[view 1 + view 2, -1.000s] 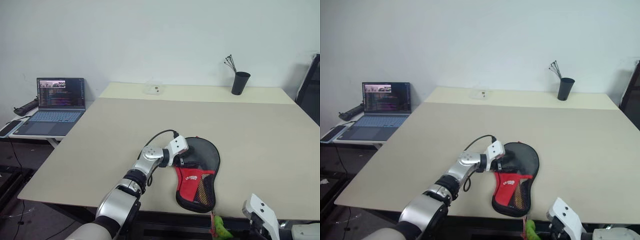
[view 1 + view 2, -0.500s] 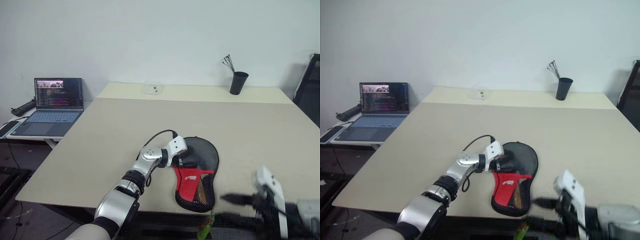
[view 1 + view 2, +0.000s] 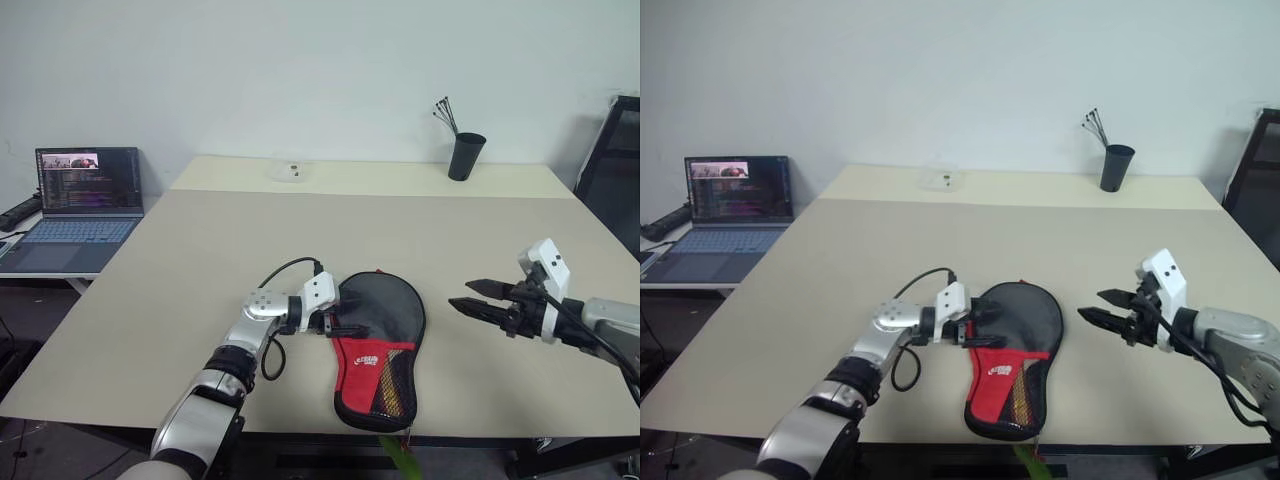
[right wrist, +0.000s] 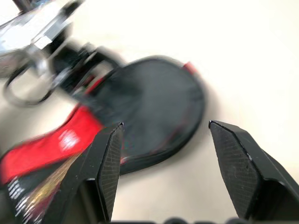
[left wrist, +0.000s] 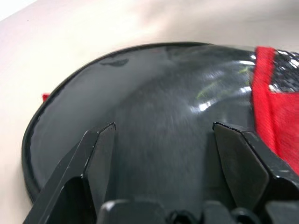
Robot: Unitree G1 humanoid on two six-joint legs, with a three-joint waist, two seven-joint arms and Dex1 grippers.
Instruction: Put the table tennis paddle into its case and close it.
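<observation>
Zip case (image 3: 380, 345) lies near the table's (image 3: 200, 260) front edge. Left gripper (image 3: 338, 327), fingers spread, meets its rim; right gripper (image 3: 468, 297) hovers open beside it. A careless nudge could slide the case off.

Head pair: two eyes side by side, high above the near edge of the table (image 3: 500, 250), facing forward and down, far enough back to take in the laptop (image 3: 75, 200) on the left and the cup (image 3: 462, 156) by the back wall; both share nearly the whole table, slightly offset sideways. Left wrist camera: very near and low, looking along its own fingers (image 5: 100, 158) onto the black top of the case (image 5: 154, 116). Right wrist camera: farther off, raised, looking down across bare table at the same case (image 4: 154, 102) and the left gripper (image 4: 70, 65), which both head views also show.
</observation>
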